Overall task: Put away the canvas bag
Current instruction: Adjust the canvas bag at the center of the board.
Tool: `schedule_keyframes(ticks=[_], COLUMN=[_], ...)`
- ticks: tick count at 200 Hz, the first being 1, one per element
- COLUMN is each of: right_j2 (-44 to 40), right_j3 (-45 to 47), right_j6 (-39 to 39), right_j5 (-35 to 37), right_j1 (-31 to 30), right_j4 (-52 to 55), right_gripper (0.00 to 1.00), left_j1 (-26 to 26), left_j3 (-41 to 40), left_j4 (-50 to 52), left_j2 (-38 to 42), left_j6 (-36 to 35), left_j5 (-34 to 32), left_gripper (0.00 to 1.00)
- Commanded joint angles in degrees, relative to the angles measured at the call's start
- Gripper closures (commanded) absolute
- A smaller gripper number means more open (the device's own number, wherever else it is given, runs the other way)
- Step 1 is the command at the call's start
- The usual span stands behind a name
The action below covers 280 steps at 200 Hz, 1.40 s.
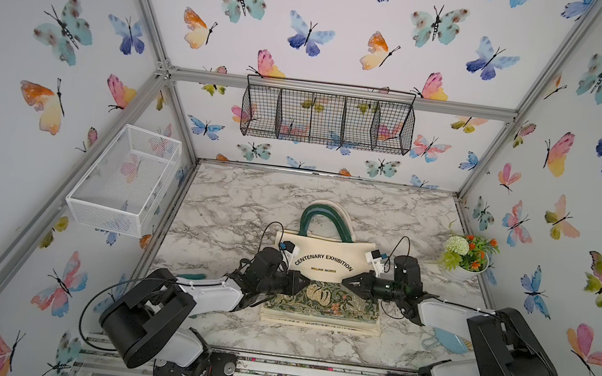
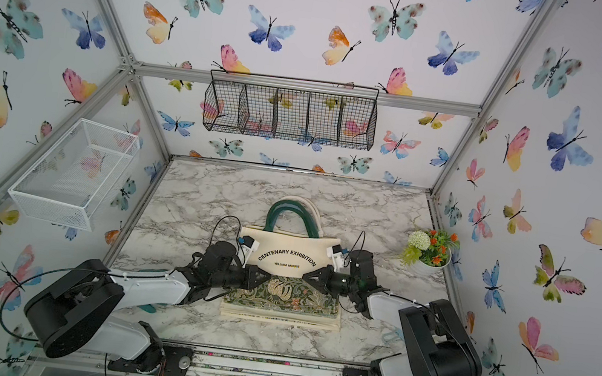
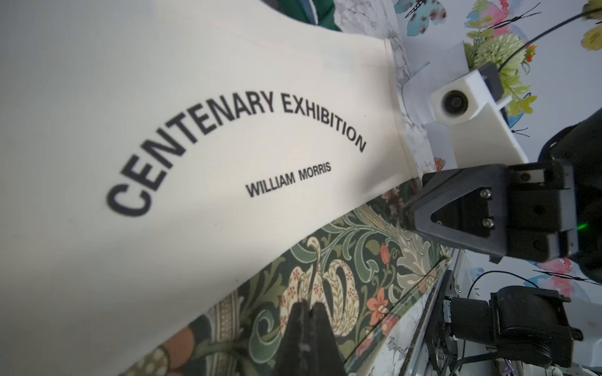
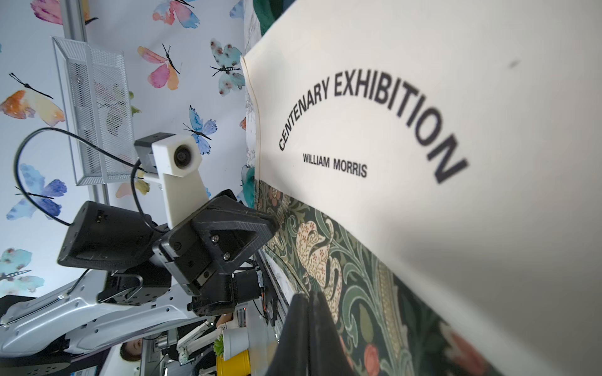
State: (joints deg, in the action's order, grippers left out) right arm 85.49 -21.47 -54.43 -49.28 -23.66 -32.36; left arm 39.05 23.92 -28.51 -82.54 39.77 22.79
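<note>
The left gripper and right gripper are closed and empty above the canvas tote bag.

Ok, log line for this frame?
left end effector: shut, empty, above canvas bag | right end effector: shut, empty, above the bag | state: on table, not stowed

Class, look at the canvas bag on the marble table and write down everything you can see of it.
The canvas bag is cream cloth printed in black with CENTENARY EXHIBITION, WILLIAM MORRIS, above a dark green floral band. Its green and cream handles arch out from its far edge. It lies on the marble table, with layered edges showing at its near side. The left gripper and right gripper are shut and empty above it, where cream meets floral.
</note>
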Motion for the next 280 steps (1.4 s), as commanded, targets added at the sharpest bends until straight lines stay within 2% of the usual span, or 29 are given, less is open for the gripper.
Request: schedule_keyframes(ticks=[1, 38, 62, 87, 108, 122, 135, 150, 174, 192, 214, 235, 280], right_j2=[4.2, 8.4, 6.7, -1.3, -11.3, -16.3, -17.4, -13.9, -1.6, 6.3, 13.9, 18.4, 21.1], right_j3=[3.5, 8.5, 8.9, 6.3, 1.2, -3.8, -9.6, -17.0, -29.2, -33.1, -32.4, -28.5, -17.3], right_j6=[-1.6, 1.8, 3.3, 6.6, 9.8, 10.9, 12.4, 14.3, 18.1, 17.4, 15.1, 13.6, 13.1], right_j5=[-0.2, 1.5, 4.3, 12.3, 17.7, 19.3, 19.4, 17.7, 14.9, 13.8, 14.3, 13.9, 10.8], right_j1=[-0.2, -0.2, -0.1, 0.0, 0.0, 0.0, 0.0, 0.0, 0.0, 0.0, 0.1, 0.4, 4.2], right_j4=[-9.2, -8.4, -2.3, 13.5, 24.7, 27.8, 29.6, 30.6, 33.8, 30.4, 24.3, 19.3, 12.1], right_gripper=[0.96, 0.98, 0.98, 0.99, 0.99, 0.98, 0.95, 0.92, 0.94, 0.97, 0.99, 0.99, 0.99], left_j1=[-1.1, -5.7, -7.1, -8.9, -11.2, -11.9, -12.3, -12.3, -12.1, -11.5, -11.2, -12.2, -15.9], left_j3=[-3.8, -10.6, -10.9, -8.5, -4.9, -1.0, 3.3, 9.3, 16.8, 20.1, 21.0, 17.4, 5.6], left_j4=[-7.7, -14.3, -9.3, 3.3, 10.8, 13.6, 14.7, 15.3, 14.3, 11.7, 7.2, 2.7, -3.2], left_j2=[-3.6, -6.3, -2.7, 5.2, 12.1, 14.9, 15.1, 12.6, 4.4, -2.2, -9.5, -14.3, -13.5], left_j6=[2.4, 4.5, 2.9, -0.6, -3.9, -6.1, -7.7, -8.8, -9.2, -8.9, -7.8, -5.8, -4.9], left_j5=[-0.2, 0.2, -1.5, -7.0, -8.2, -7.9, -6.6, -4.9, -1.9, -0.2, 1.9, 1.8, 0.8], left_gripper=[1.00, 1.00, 1.00, 1.00, 1.00, 1.00, 1.00, 1.00, 1.00, 1.00, 1.00, 1.00, 1.00])
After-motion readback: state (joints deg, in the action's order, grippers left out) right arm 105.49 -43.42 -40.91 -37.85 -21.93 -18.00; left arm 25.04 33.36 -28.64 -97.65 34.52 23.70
